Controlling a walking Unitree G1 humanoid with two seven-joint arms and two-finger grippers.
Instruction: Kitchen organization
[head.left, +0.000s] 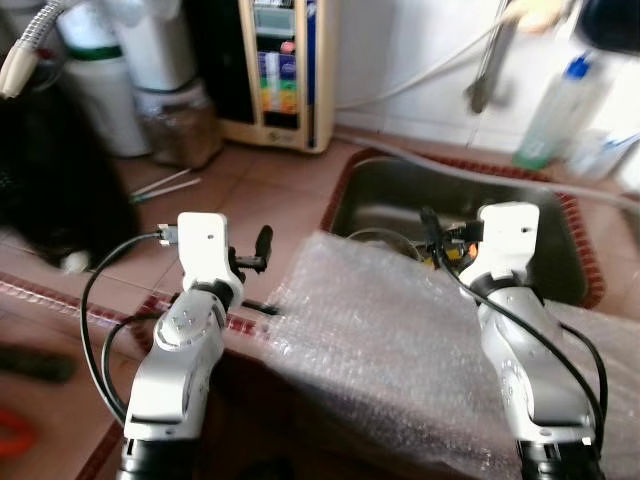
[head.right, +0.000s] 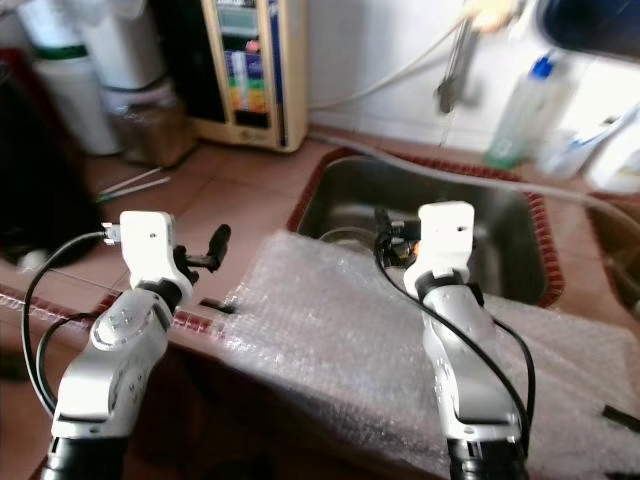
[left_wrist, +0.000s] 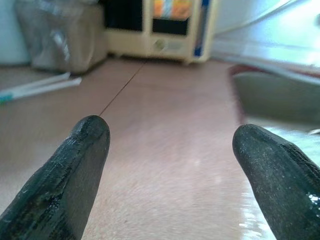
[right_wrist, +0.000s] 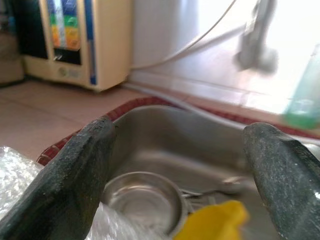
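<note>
A sheet of clear bubble wrap (head.left: 380, 340) lies over the counter's front edge and the near rim of the steel sink (head.left: 400, 185). A steel bowl (right_wrist: 142, 200) sits in the sink beside a yellow item (right_wrist: 210, 222) and a spoon. My left gripper (left_wrist: 170, 165) is open and empty, hovering over the brown tiled counter (head.left: 270, 190) at the wrap's left edge. My right gripper (right_wrist: 185, 165) is open and empty, above the wrap at the sink's near rim, pointing into the basin.
A beige water appliance (head.left: 280, 70), a jar (head.left: 180, 125) and a white canister (head.left: 100, 95) stand at the back left. Two thin sticks (head.left: 165, 185) lie on the counter. A faucet (head.left: 490, 60) and a blue-capped bottle (head.left: 555, 110) are behind the sink. A dark object (head.left: 50, 200) is at far left.
</note>
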